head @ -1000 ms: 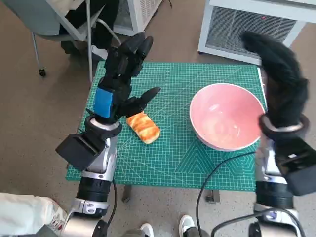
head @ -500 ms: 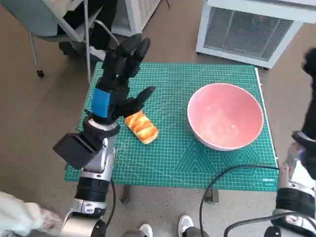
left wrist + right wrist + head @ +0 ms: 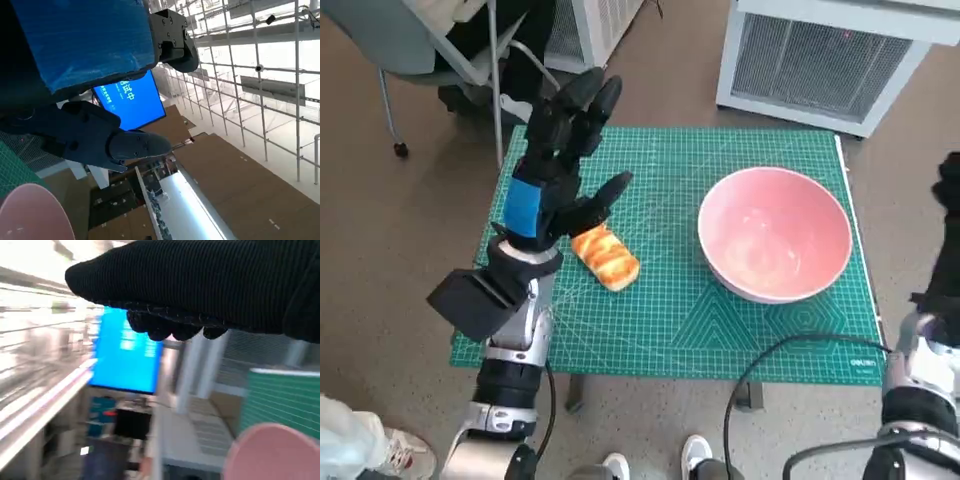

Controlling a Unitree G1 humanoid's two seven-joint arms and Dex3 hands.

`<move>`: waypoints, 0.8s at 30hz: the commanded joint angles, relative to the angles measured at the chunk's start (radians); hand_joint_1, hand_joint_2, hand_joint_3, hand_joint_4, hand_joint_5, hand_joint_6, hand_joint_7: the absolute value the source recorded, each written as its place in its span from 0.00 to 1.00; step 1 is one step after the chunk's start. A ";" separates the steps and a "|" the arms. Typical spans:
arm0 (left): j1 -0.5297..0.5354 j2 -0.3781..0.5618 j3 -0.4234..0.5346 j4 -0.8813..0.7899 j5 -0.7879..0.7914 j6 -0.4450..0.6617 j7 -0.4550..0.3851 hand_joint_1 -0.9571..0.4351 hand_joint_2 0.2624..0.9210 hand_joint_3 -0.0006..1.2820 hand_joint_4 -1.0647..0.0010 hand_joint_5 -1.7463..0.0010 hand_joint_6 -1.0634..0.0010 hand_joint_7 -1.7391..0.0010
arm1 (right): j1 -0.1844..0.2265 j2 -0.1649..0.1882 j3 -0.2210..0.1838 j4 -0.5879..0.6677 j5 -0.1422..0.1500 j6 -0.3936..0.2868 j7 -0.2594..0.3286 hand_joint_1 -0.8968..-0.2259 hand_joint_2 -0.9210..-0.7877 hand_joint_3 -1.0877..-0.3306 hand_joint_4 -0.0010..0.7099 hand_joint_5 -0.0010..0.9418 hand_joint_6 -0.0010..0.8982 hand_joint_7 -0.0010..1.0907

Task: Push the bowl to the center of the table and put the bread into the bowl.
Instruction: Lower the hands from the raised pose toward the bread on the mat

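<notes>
A: Starting left of the bowl (image 3: 775,234) — has anything changed there?

B: Hardly. The left hand (image 3: 563,150) hangs above the green mat (image 3: 670,320) as it did a second ago, fingers spread, holding nothing. The bread (image 3: 606,257) lies on the mat well left of the bowl, just under that hand's thumb; I can't say whether they touch.

A: And the bowl itself?

B: Same spot, on the mat's right half, upright, nothing in it.

A: Right of the bowl?

B: That's the change. A second ago the right hand (image 3: 950,235) stood over the bowl's right rim; now it has pulled away past the mat's right edge.

A: What's hard to make out?

B: That hand is cut off by the picture's edge. Its own wrist camera shows the glove (image 3: 210,285) as a dark band with fingertips curled under, nothing in them, over a blurred room and a slice of pink bowl (image 3: 272,452). The left wrist camera catches only a sliver of bowl (image 3: 30,212).
</notes>
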 commanded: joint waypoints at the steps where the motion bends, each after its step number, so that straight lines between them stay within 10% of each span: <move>1: -0.009 0.004 0.005 -0.002 -0.009 -0.001 0.002 0.44 1.00 0.24 0.68 1.00 0.91 0.64 | -0.011 0.033 0.005 0.065 0.004 0.067 -0.022 0.66 0.00 0.32 0.25 0.00 0.04 0.39; 24: 0.032 0.028 0.021 -0.057 -0.005 0.010 0.006 0.45 1.00 0.23 0.68 1.00 0.90 0.66 | -0.121 0.175 0.026 0.141 -0.006 0.270 -0.070 0.64 0.00 0.34 0.32 0.02 0.10 0.38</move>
